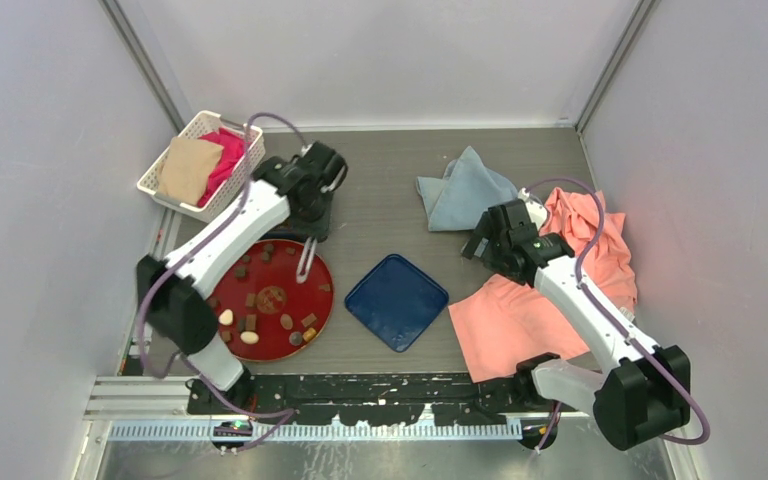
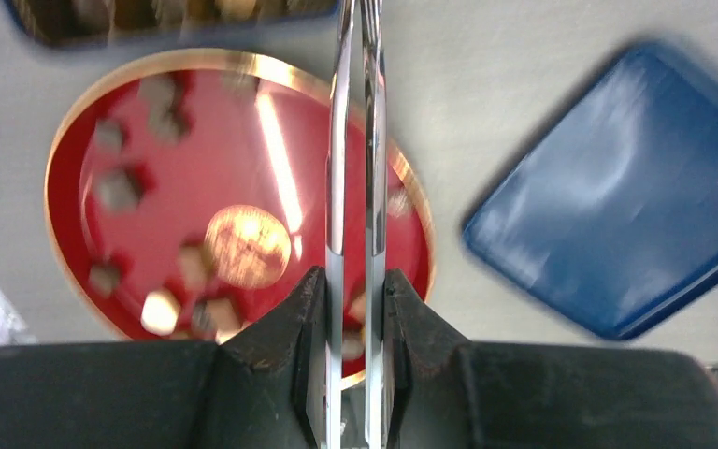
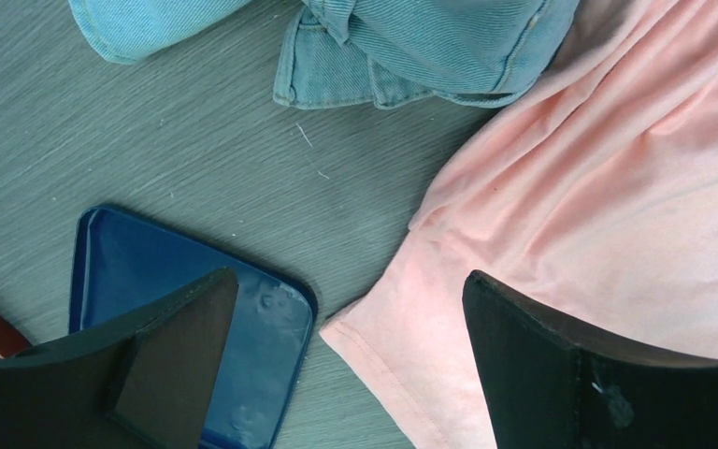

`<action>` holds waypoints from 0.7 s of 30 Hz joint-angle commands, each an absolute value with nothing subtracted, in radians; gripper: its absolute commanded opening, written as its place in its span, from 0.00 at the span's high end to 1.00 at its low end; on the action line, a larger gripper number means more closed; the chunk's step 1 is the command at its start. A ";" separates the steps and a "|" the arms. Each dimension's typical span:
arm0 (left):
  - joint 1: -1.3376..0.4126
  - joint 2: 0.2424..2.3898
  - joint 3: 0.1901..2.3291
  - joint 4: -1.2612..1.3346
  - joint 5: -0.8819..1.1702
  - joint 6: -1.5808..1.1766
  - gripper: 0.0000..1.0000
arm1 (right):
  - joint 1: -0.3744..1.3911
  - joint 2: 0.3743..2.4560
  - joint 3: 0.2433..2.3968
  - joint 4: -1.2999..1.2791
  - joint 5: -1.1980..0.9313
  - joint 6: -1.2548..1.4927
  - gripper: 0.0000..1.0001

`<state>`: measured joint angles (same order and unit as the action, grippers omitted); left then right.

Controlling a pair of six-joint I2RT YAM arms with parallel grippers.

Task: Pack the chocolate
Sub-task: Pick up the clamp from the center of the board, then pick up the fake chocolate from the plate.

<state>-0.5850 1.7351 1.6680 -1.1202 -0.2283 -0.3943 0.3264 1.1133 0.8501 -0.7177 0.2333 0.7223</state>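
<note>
Several small chocolate pieces [image 1: 250,337], dark brown, tan and cream, lie scattered on a round red plate [image 1: 222,290] at the left. My left gripper [image 1: 310,222] is shut on metal tongs [image 1: 306,262], which hang over the plate's far right part. In the left wrist view, which is blurred, the tongs [image 2: 355,140] run up between the fingers of the left gripper [image 2: 355,281], above the plate [image 2: 271,131] and the chocolates [image 2: 117,187]; their tips are out of frame. My right gripper [image 1: 477,246] is open and empty, and in its own wrist view [image 3: 351,290] it hovers over the table.
A blue square tray [image 1: 397,300] lies mid-table, also seen in the left wrist view [image 2: 617,206] and the right wrist view [image 3: 187,271]. A pink cloth [image 1: 550,300] and a blue denim cloth [image 1: 465,190] lie at the right. A white basket [image 1: 200,160] of cloths stands at the back left.
</note>
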 commanded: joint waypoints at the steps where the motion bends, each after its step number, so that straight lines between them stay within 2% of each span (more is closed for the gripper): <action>1: -0.584 1.549 1.470 -1.318 -0.231 -0.546 1.00 | 0.329 1.130 0.905 -0.658 0.214 0.732 0.04; 7: -0.570 1.357 1.307 -1.413 -0.213 -0.697 0.95 | 0.329 1.175 0.908 -0.626 0.177 0.728 0.04; 14: -0.538 1.334 1.228 -1.544 -0.246 -0.765 0.88 | 0.330 1.185 0.912 -0.612 0.169 0.715 0.04; 21: -0.390 1.281 1.126 -1.428 -0.161 -0.764 0.81 | 0.329 1.183 0.907 -0.609 0.163 0.712 0.04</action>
<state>-0.4595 1.3323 1.1549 -1.4731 -0.1997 -0.7357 0.3264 1.1957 0.8661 -0.6434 0.1684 0.7189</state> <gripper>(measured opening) 0.218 0.957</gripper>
